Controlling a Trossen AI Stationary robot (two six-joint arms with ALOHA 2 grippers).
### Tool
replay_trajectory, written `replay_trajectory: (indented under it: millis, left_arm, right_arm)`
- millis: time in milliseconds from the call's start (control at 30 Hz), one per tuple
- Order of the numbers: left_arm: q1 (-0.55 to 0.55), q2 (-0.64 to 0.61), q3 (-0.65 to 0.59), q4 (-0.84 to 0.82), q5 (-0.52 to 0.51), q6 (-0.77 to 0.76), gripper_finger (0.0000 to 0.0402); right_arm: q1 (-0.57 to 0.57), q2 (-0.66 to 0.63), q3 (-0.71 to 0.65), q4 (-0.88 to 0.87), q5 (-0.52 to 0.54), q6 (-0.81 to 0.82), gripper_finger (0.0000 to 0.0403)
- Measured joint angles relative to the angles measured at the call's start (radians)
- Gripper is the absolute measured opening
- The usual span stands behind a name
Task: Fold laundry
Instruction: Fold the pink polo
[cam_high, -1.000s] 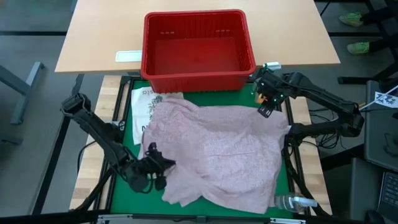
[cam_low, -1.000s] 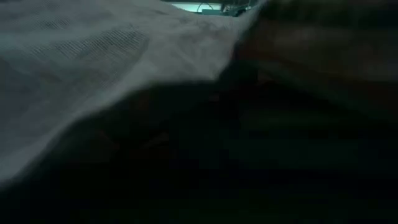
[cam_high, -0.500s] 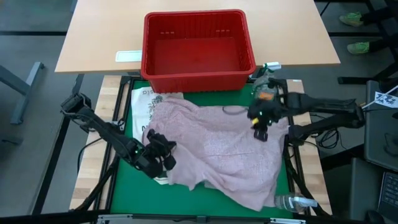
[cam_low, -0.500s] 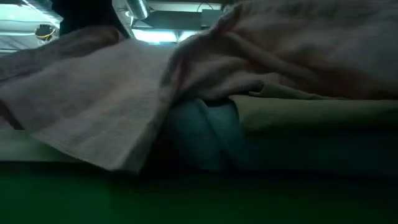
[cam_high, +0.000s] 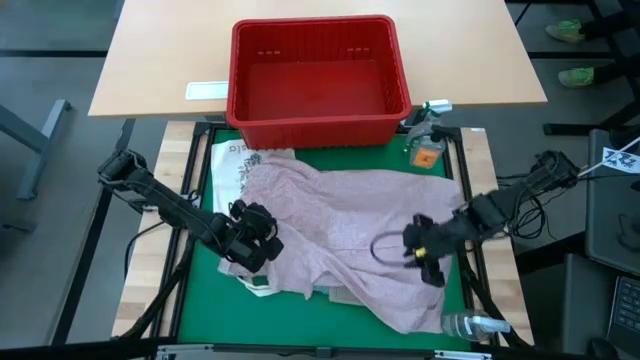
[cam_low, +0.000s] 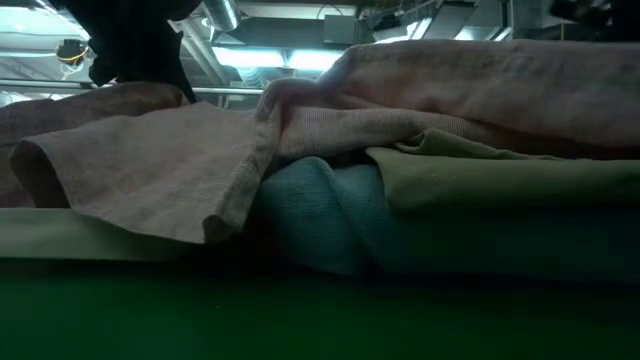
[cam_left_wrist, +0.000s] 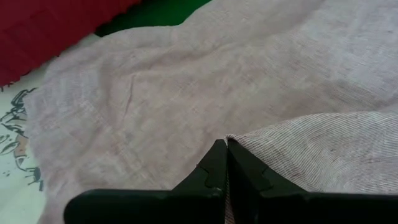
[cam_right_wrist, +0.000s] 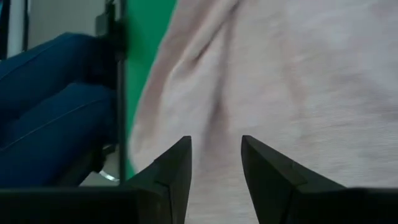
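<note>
Pink shirt (cam_high: 350, 235) sprawls across the green mat (cam_high: 205, 300), covering the centre. Left gripper (cam_high: 262, 243) at nine o'clock is pinched tight on the shirt's edge. Right gripper (cam_high: 425, 252) hovers at four o'clock, fingers parted, nothing held. Teal (cam_low: 320, 215) and khaki cloth (cam_low: 480, 175) lie underneath.

The left arm reaches in from the left edge toward the table's middle, its left gripper (cam_high: 252, 236) pinched shut. The right arm comes in from the right, folded low, its right gripper (cam_high: 425, 255) parted and pointing left.
</note>
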Motion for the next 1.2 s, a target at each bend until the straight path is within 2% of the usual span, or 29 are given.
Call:
replay_trajectory:
  millis: [233, 533, 833, 1200]
  left_arm:
    - [0.000, 0.000, 0.000, 0.002, 0.000, 0.000, 0.0000]
    - [0.000, 0.000, 0.000, 0.018, 0.000, 0.000, 0.0000]
    - [0.000, 0.000, 0.000, 0.033, 0.000, -0.001, 0.0000]
    - [0.000, 0.000, 0.000, 0.040, 0.000, -0.002, 0.0000]
  right_arm:
    - [0.198, 0.082, -0.037, 0.102, 0.036, 0.101, 0.0138]
    - [0.356, 0.241, -0.040, 0.219, 0.017, 0.104, 0.0138]
    - [0.443, 0.356, -0.040, 0.291, 0.005, 0.104, 0.0138]
    - [0.473, 0.412, -0.040, 0.365, -0.012, 0.104, 0.0138]
